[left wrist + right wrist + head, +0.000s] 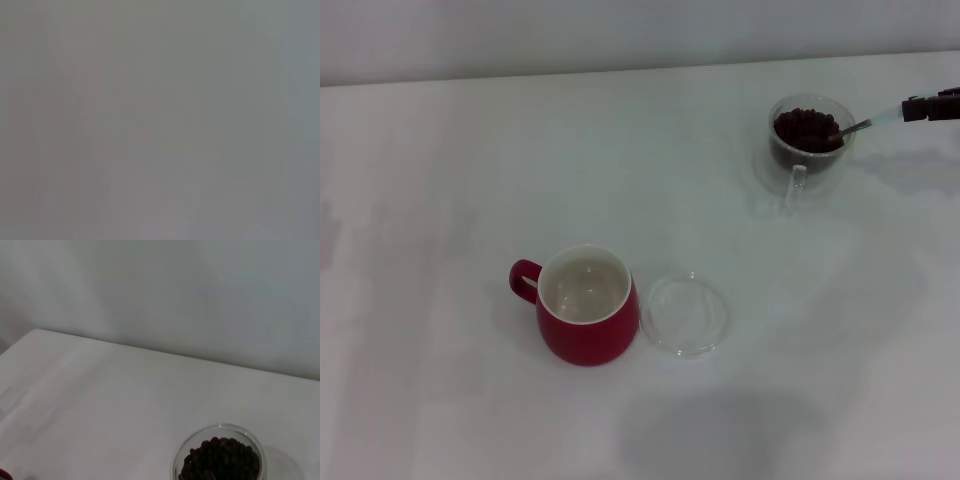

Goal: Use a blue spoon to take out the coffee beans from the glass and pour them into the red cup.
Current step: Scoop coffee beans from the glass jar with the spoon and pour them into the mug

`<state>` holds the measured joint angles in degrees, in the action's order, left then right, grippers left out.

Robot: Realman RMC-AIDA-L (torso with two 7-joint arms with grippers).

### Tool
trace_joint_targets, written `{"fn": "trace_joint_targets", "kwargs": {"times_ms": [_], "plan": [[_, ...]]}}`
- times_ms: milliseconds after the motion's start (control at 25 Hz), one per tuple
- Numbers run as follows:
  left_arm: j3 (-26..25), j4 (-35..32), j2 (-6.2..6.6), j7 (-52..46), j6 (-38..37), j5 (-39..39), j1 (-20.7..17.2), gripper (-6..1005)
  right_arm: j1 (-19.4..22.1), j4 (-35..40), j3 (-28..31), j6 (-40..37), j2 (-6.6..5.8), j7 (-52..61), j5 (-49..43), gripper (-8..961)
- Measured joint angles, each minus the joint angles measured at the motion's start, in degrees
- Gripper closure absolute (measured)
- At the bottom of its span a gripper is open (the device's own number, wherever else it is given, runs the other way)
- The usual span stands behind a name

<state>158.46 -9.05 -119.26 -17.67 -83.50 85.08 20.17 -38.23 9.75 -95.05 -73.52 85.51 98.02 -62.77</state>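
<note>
Three views are given, and they show different things. Only in the head view is the whole white table [470, 150] seen, with the red cup [586, 318], the flat clear saucer [686, 314], the glass [809, 140] and the blue spoon [865, 125] together. In the right wrist view only the glass [218, 456] with the coffee beans [221, 460] and a bit of the red cup are seen at the picture's edge, before a plain wall [175, 295]; the spoon cannot be made out there. In the left wrist view nothing but a grey blur is shown, and the left gripper is not seen in any view.

One red cup, one glass, one spoon and one saucer are counted. The beans [806, 130] form one dark heap that fills the glass nearly to its rim. The red cup is white inside and no beans are seen in it. It stands near the front of the table, just beside the saucer, well apart from the glass at the far right.

The spoon lies almost level, its long axis across the table. Its metal bowl points left and is dipped into the beans, while the pale handle points right and slightly up, toward the right gripper [920, 108]. The handle end is gripped by the dark fingertips at the right edge.
</note>
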Motion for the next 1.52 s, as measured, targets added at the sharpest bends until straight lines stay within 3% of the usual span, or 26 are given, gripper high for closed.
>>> {"fn": "trace_joint_targets", "kwargs": {"times_ms": [560,1520], "plan": [[0.0,0.3,0.08,0.0,-0.4,0.0,0.2,107,-2.3,0.0,0.0,0.7,-0.46,11.5,-3.7,807],[0.0,1.1,0.17,0.1,-0.6,0.0,1.0,107,-1.6,-0.7,0.5,-0.6,-0.65,23.2,-3.4,807]]}}
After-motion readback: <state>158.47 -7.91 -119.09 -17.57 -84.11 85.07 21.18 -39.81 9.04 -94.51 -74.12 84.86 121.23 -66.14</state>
